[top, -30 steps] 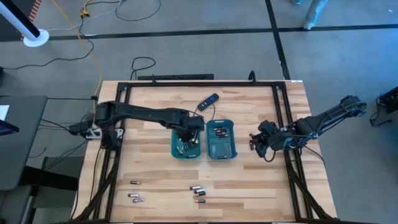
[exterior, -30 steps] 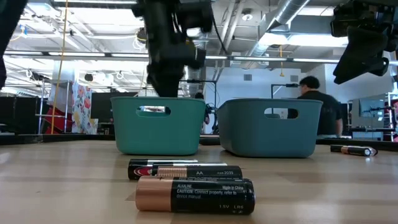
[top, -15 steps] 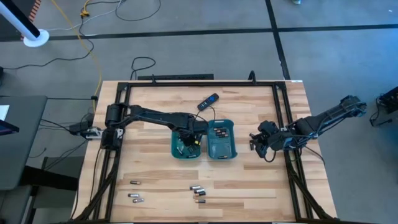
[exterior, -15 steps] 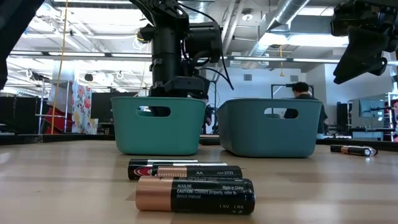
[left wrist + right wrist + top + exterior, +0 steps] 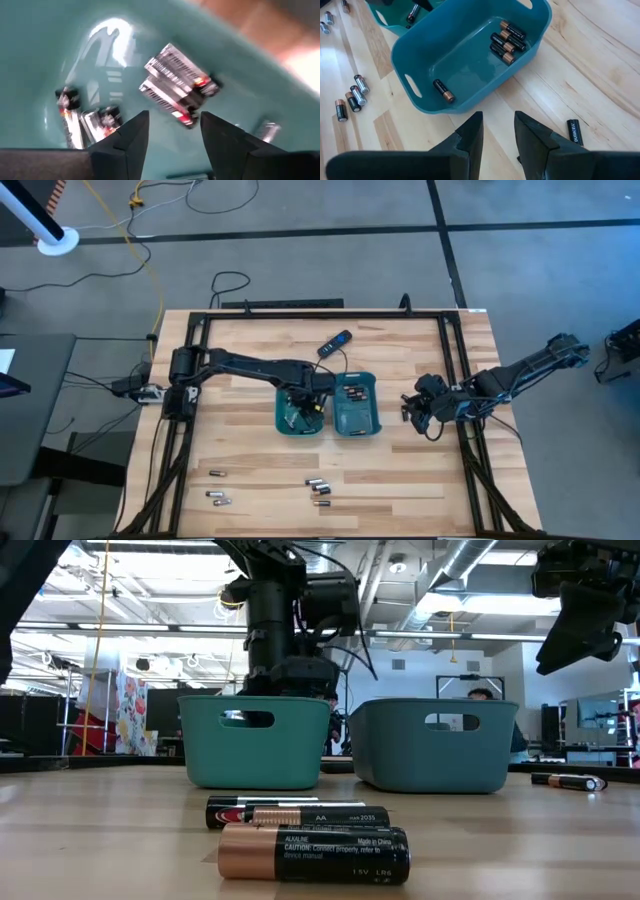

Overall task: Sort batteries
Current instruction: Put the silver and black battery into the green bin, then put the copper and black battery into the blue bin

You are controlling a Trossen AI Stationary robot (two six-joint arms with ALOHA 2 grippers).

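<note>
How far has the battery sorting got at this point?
Partly done. Silvery batteries lie in the left teal tray, dark copper-ended ones in the right teal tray. Left pincer hangs open and empty inside the left tray. Loose batteries remain on the wooden table.

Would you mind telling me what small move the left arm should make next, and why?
Probably lift straight up out of the left tray: the left gripper is low inside it, fingers apart and empty, silvery batteries lying loose beneath, while more batteries wait on the table.

left gripper jaws apart | over silvery batteries | inside teal tray
</note>
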